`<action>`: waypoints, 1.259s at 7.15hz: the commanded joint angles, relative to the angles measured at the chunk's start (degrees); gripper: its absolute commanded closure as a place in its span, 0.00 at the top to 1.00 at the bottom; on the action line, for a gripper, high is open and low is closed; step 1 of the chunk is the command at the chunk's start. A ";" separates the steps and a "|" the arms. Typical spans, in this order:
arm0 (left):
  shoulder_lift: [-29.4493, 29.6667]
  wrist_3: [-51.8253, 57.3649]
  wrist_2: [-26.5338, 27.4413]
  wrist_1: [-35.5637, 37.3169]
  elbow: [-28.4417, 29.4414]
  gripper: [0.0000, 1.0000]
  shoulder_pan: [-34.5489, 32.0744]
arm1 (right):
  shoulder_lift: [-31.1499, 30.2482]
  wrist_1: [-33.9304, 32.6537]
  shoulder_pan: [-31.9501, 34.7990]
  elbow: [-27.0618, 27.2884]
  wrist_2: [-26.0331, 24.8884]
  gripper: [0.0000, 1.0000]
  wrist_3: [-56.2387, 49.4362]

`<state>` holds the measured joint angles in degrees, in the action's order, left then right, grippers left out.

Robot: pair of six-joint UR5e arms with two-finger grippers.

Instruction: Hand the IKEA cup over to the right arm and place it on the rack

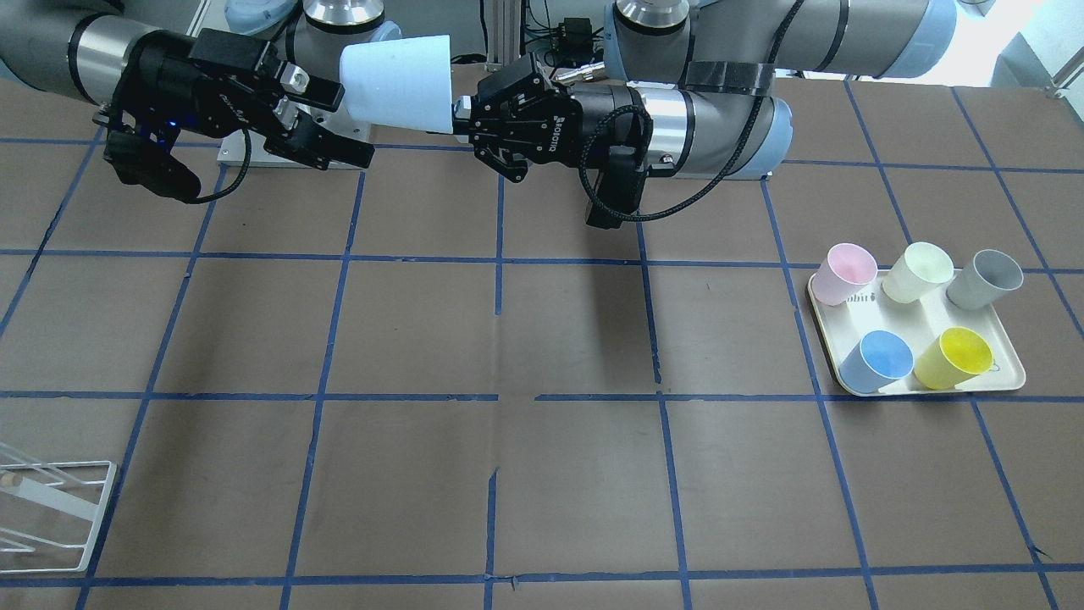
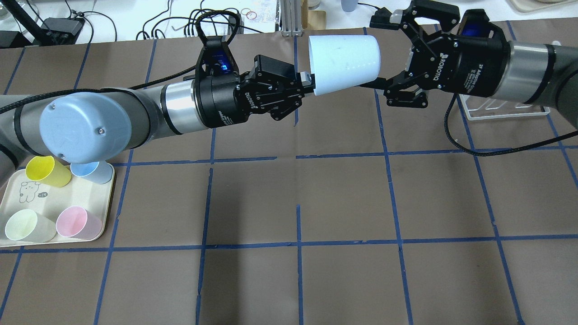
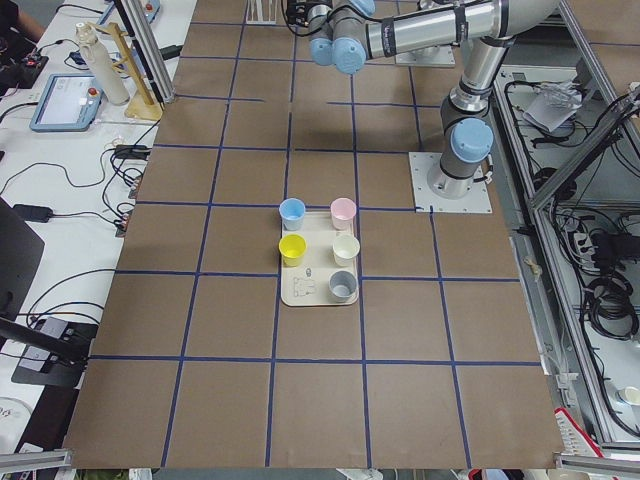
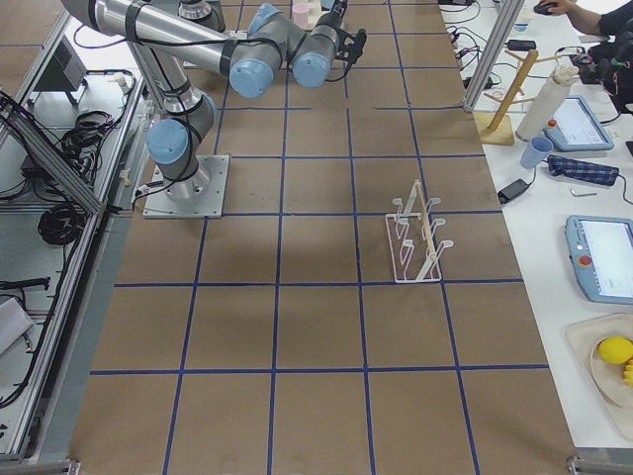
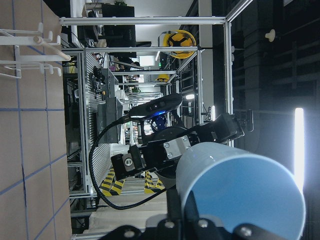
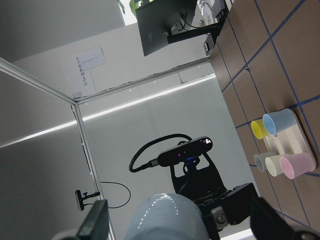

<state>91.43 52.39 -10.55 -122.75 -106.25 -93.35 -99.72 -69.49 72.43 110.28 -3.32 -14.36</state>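
The IKEA cup [image 2: 345, 63] is pale powder-blue and lies on its side in the air over the far middle of the table; it also shows in the front view [image 1: 398, 83]. My left gripper [image 2: 309, 83] is shut on the cup's rim, and the left wrist view shows the sky-blue inside [image 5: 240, 200]. My right gripper [image 2: 378, 52] is open, with its fingers above and below the cup's base end, as the front view [image 1: 351, 125] also shows. The white wire rack [image 4: 415, 247] stands on the table on my right [image 1: 51, 508].
A cream tray [image 1: 999, 373] on my left holds pink [image 1: 847, 271], pale yellow [image 1: 919, 269], grey [image 1: 987, 278], deeper-blue [image 1: 881, 360] and yellow [image 1: 957, 356] cups. Blue tape lines grid the brown table. Cables and gear lie beyond the table's far edge.
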 commanded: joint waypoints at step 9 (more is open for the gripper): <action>-0.29 -0.09 0.09 -0.65 -0.01 0.00 -0.35 | -3.20 4.27 -0.01 -0.24 -0.02 0.68 0.39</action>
<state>91.13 52.36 -10.50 -123.39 -106.26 -93.69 -102.91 -65.24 72.42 110.04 -3.34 -13.97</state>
